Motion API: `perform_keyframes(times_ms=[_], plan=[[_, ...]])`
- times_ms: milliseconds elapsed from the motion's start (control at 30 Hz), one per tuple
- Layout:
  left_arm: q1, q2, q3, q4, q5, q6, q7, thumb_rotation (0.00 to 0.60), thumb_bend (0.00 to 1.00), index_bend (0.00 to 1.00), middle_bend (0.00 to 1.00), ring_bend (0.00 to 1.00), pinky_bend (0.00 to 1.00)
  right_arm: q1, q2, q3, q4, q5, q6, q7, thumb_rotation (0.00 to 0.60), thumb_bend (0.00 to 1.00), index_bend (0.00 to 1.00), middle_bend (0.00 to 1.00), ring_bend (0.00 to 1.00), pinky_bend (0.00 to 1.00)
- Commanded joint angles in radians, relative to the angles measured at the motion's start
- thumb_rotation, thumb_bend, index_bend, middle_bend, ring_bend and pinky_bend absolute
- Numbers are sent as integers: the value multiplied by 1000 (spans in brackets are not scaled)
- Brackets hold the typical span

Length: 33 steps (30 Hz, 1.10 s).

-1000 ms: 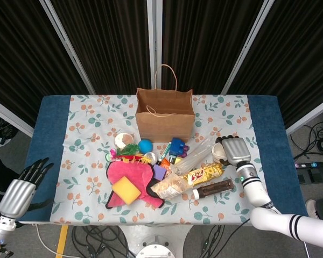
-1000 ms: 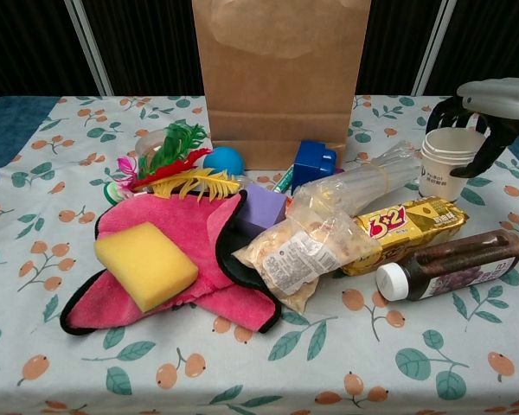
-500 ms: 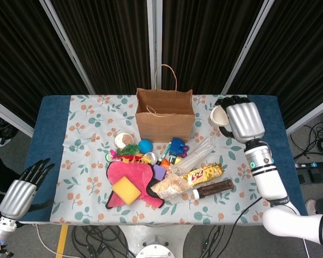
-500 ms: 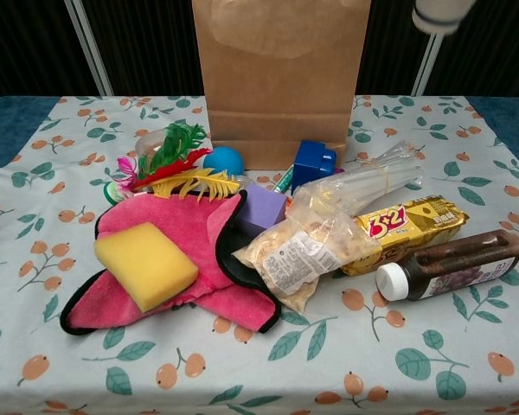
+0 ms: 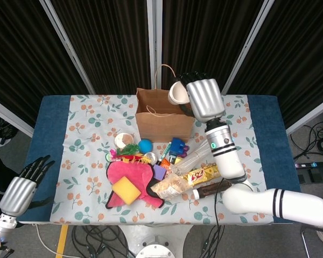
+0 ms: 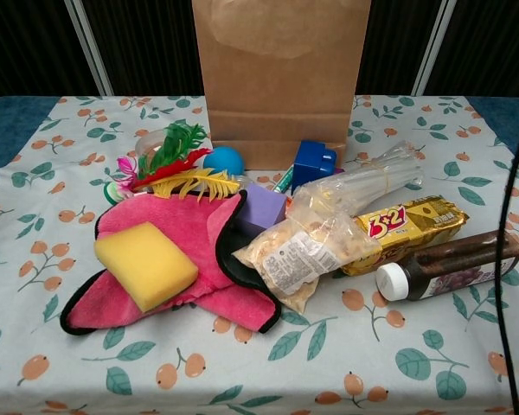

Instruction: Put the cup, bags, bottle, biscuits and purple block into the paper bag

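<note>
Paper bag [image 5: 164, 115] upright at the bench's [image 5: 54, 121] far middle. Above its open top, right hand [image 5: 203, 99], fingers gripping the cup [image 5: 177, 93]. Left hand [image 5: 20, 191] off the near left corner, fingers spread, holding nothing. In front of the bag: bottle [image 6: 447, 265], biscuits [image 6: 405, 229], purple block [image 6: 261, 208].

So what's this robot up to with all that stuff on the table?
It's packing things into the brown paper bag. Its right hand holds a small white paper cup above the bag's open top. The dark juice bottle, yellow biscuit packet, snack bags and purple block lie on the floral tablecloth. The left hand hangs open off the table's edge.
</note>
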Motion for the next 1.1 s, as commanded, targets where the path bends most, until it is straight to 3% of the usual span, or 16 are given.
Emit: perform_keyframes(times_ms=[33,100,267,333,567,800,933,1100], plan=[[-1,2,0,8,-2,-1,-8,600,0,87,66,62,189,47,-84,-22,77,-8,6,-3,600,218,350,361,249,317],[0,3,-1,15,-9,-1,-18,600,0,87,66,62,189,57,-110,-28,105,-8,4,-4,600,209,328,336,223,284],[1,5,-2,30,-20,-3,-37,600,0,87,65,63,189,62,-127,-25,137,-11,-2,10,600,72,107,167,28,45],[1,4,-2,34,-22,-5,-41,600,0,87,65,63,189,57,-126,-24,145,-38,9,27,600,46,68,132,1,3],[3,2,3,33,-21,-5,-37,600,0,87,65,62,188,19,-86,-19,97,-64,22,64,600,50,52,118,0,0],[0,9,10,22,-5,-4,-24,600,0,87,65,62,188,-88,53,-37,-81,-167,136,57,600,71,54,157,8,5],[-6,10,7,7,2,-4,-16,600,0,87,66,62,188,-220,164,-114,-196,-268,193,107,600,65,109,210,53,48],[-11,-1,10,2,7,-12,-5,600,0,87,65,62,188,-405,244,-296,-185,-468,187,308,600,52,181,265,109,111]])
